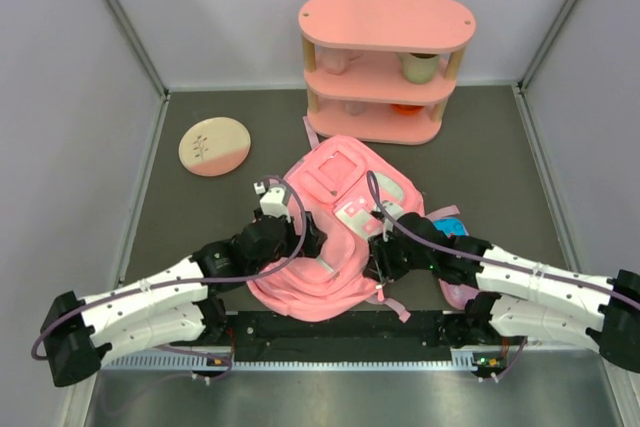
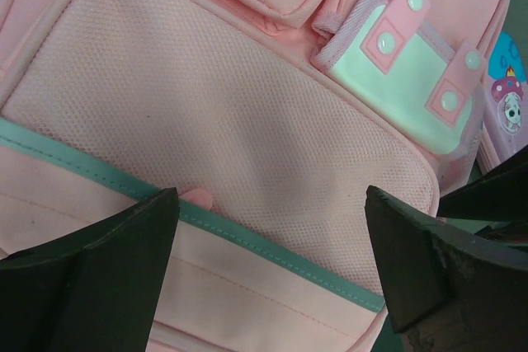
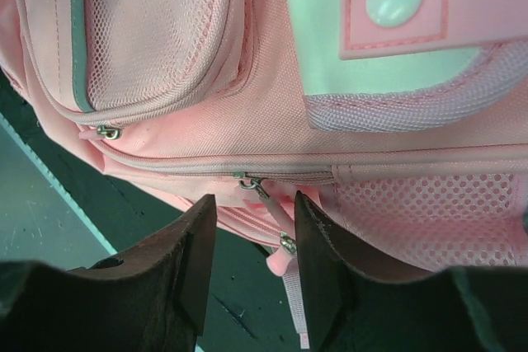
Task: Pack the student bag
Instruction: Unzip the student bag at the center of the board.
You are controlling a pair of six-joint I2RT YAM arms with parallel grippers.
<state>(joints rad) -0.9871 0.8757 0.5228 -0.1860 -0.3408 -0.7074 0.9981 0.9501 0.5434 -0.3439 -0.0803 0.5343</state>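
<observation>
On the dark worktop (image 1: 170, 217), seen from the top camera, the student bag (image 1: 330, 237) lies flat, front up, between the two arms and just before the pink three-tier shelf (image 1: 385, 67). A pencil case (image 1: 450, 227) sits outside the bag at its right edge. In the left wrist view, the left pincer (image 2: 268, 237) is spread wide over the bag's mesh pocket (image 2: 214, 121) and holds nothing. In the right wrist view, the right pincer (image 3: 256, 245) stands partly open astride a zip pull (image 3: 262, 194) at the bag's edge, not visibly pinching it. The zip line there looks closed. By my reading the packing is barely begun: the bag is unopened and nothing shows as loaded.
</observation>
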